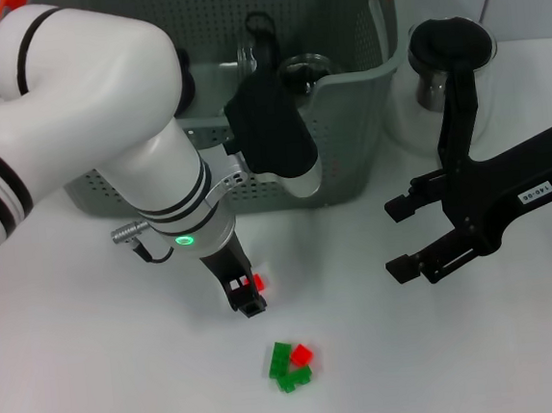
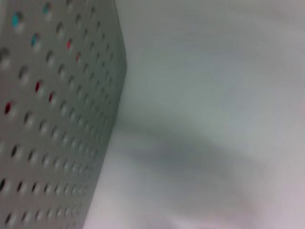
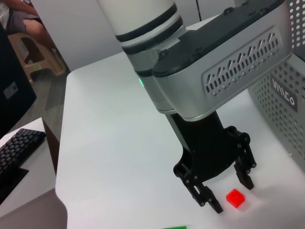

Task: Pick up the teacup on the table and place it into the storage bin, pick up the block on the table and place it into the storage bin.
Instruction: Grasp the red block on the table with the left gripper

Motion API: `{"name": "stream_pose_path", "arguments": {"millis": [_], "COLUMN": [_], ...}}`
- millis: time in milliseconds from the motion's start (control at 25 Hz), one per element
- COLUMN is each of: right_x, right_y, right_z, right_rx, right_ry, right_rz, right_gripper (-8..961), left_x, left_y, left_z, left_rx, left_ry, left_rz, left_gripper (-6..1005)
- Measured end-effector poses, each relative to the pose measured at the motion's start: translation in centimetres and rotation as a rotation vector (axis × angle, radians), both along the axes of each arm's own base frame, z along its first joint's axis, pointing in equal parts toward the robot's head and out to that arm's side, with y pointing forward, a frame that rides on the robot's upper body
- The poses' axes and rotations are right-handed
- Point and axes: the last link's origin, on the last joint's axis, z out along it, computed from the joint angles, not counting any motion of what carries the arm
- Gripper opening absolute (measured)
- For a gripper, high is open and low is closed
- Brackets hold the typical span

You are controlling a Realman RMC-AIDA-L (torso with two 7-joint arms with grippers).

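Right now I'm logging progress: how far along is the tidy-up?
A glass teacup seems already inside the grey perforated storage bin. The left gripper, open, hovers at the small red block on the white table; grasping and binning remain. The right gripper waits open.

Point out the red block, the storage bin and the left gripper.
red block (image 3: 235, 197): right wrist view, on its top face.
storage bin (image 1: 349, 157): head view, on its perforated front wall.
left gripper (image 3: 228, 193): right wrist view, midway between its open fingertips.
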Motion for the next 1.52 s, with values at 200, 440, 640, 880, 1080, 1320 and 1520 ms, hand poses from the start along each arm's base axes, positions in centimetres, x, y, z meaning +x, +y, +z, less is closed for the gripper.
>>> {"name": "stream_pose_path", "arguments": {"millis": [200,440,640,880,1080,1320,1520], "right_x": [0.05,0.17,0.25,0.34,0.34,0.35,0.33], "right_y": [-0.03,-0.08,-0.11,-0.15,-0.15,-0.15,-0.14], "right_z": [0.0,0.0,0.0,0.01,0.0,0.0,0.02], "right_rx": [0.0,0.001,0.003,0.004,0.004,0.004,0.005], "right_ry": [0.0,0.0,0.002,0.003,0.003,0.003,0.004], "right_rz": [-0.001,-0.004,-0.006,-0.008,-0.008,-0.008,-0.008], "right_gripper": [947,947,947,947,947,947,947], "left_x": [0.12,0.23,0.2,0.17,0.12,0.14,0.2], "left_y": [-0.02,-0.07,-0.11,-0.09,0.04,0.07,-0.04], "left_z": [-0.04,-0.05,-0.04,-0.09,-0.14,-0.19,-0.36], "left_rx": [-0.003,-0.009,-0.012,-0.01,-0.001,0.002,-0.001], "left_ry": [-0.002,-0.001,0.002,0.001,0.004,0.005,0.014], "left_rz": [0.002,0.003,0.006,0.006,0.012,0.01,0.005], "left_gripper": [544,502,320,322,324,331,327]}}
